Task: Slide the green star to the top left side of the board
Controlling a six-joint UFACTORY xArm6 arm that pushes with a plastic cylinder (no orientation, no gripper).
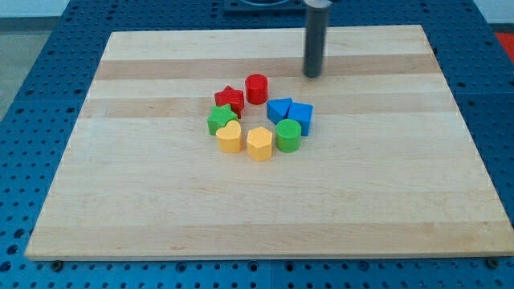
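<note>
My tip (312, 75) rests on the board (144, 209) near the view's top, right of centre. The arm carries no jaws, only this dark rod, so nothing is gripped; the tip touches no block. The nearest blocks lie below it and toward the view's left.

The red cylinder (256, 87) is down and left of the tip, well clear of it. Just beside it on the left sits the red star (230, 99). Below the tip, slightly left, the two blue blocks stand side by side and touching: the blue pentagon-like one (279, 109) and the blue triangle (301, 115); their exact shapes are hard to make out.

The green star (222, 120) sits on the left side of the cluster, under the red star and touching the yellow heart (230, 137) below it. It is near the board's middle, far from the top left corner.

The yellow hexagon (259, 144) lies right of the heart, and the green cylinder (288, 136) is right of that, under the blue triangle. The eight blocks form a loose ring.

The board lies on a blue perforated bench (32, 48).
</note>
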